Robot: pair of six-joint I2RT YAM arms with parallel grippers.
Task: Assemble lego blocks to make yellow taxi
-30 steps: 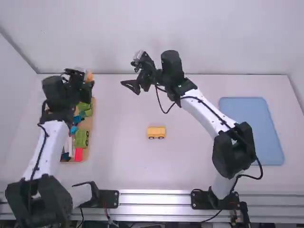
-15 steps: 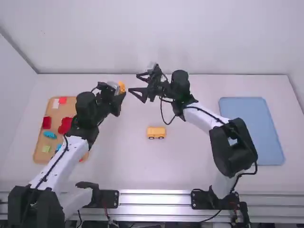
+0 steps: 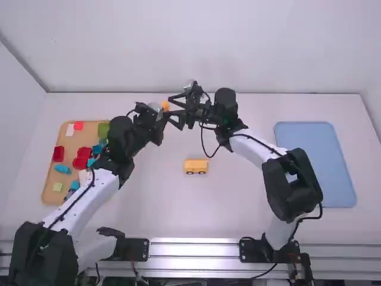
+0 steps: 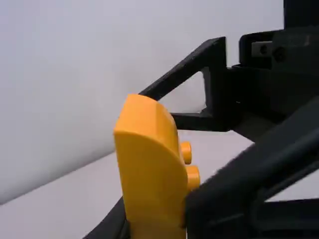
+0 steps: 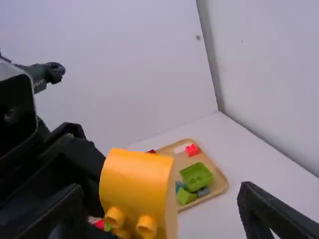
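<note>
Over the table (image 3: 238, 193), the left gripper (image 3: 159, 114) clasps a rounded, studded orange block (image 4: 149, 172), the right gripper (image 3: 168, 106) released.

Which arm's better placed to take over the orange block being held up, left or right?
The right, I'd say. The left gripper is already shut on the orange block, while the right gripper is open and close to it, so it looks well placed.

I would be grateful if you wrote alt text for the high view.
The left gripper holds a small orange block up at the open right gripper. On the white table stands a yellow-orange toy vehicle, with a wooden tray of colored bricks at left and a blue tray at right.
</note>
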